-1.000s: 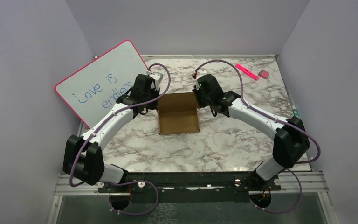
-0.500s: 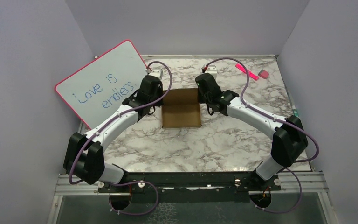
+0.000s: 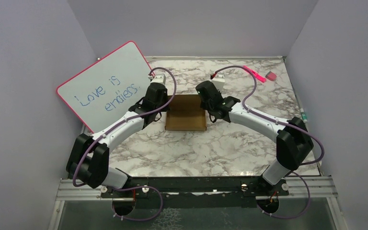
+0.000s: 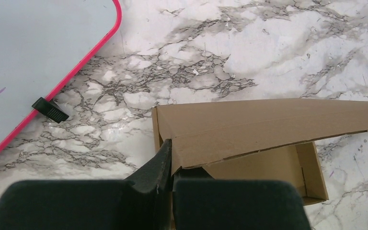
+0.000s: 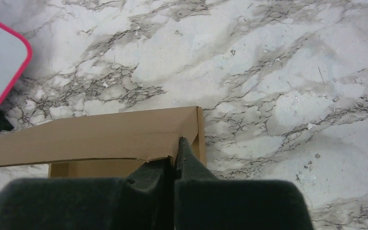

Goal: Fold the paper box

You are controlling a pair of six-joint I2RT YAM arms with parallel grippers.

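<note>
The brown paper box sits at the middle of the marble table, its lid still raised at the back of the tray. My left gripper is shut on the lid's left corner; in the left wrist view the lid runs across above the open tray and my gripper pinches its edge. My right gripper is shut on the lid's right corner; in the right wrist view the lid is held up above the open tray and my gripper pinches it.
A pink-framed whiteboard leans at the left wall, close to the left arm; its edge shows in the left wrist view. A pink marker and a pink eraser lie at the back right.
Both grippers have moved only a little with the lid, which is still raised at the back of the tray. The box's inside is still open to view in the top view.
</note>
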